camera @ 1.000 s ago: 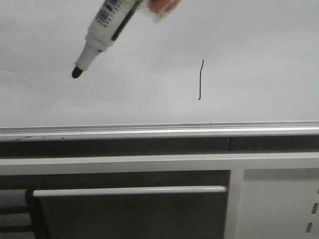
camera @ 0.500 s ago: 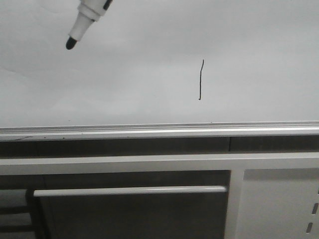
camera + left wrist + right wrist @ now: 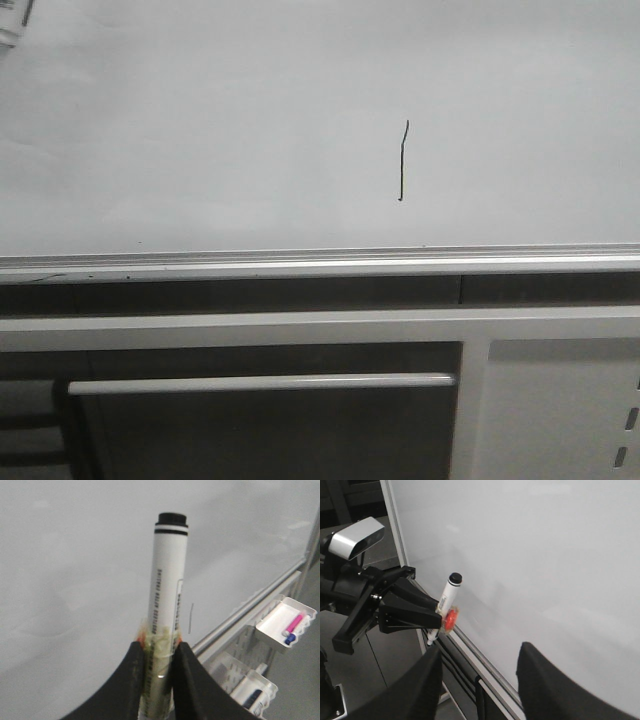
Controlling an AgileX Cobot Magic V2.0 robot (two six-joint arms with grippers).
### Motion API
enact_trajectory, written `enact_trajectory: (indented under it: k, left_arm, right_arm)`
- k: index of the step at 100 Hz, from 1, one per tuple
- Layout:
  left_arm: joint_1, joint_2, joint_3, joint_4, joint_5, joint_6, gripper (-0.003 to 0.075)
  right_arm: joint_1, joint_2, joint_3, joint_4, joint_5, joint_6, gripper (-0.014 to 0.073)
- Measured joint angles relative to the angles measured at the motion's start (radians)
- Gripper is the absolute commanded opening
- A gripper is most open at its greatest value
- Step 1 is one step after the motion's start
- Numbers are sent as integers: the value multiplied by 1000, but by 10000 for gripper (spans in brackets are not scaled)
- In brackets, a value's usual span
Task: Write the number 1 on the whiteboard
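The number 1 point(image 3: 402, 160) is a thin black stroke on the whiteboard point(image 3: 250, 130), near-vertical, with a slight bend toward its upper end and a tiny hook at its foot. From my left pincer point(image 3: 159, 647) it shows faint and small, just beside the marker I grip and clear of it. The whiteboard is smooth, glossy, pale grey-white, with a silver rail along its edge close under the stroke. It faces my right pincer point(image 3: 477, 667) as well.
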Motion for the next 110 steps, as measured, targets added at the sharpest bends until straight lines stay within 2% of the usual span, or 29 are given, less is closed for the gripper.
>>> enact_trajectory:
  k: [19,36,46,55,65,86,96,110]
  left_arm:
    - [0,-16,42,-38,-131,-2,-20]
    - [0,13,49,-46,-194,-2,-20]
    - [-34,47,49,-50,-248,-2,-20]
    - [-109,82,49,-51,-331,-2,-20]
    - [-239,123,49,-51,-462,-2,-20]
    - [-498,252,49,-50,-828,-84,-20]
    - [-542,326,49,-37,-936,-165,-20]
    - [-550,398,49,24,-1004,-297,-20]
  right_arm:
    - [0,0,34,0,-24,1,314]
    - [0,0,39,2,-38,1,314]
    - [0,0,39,2,-48,1,314]
    - [0,0,39,3,-49,1,314]
    - [0,0,39,3,-53,4,314]
    - [0,0,39,6,-65,4,314]
    - [0,0,39,6,-65,4,314]
    - [0,0,39,6,-65,4,314]
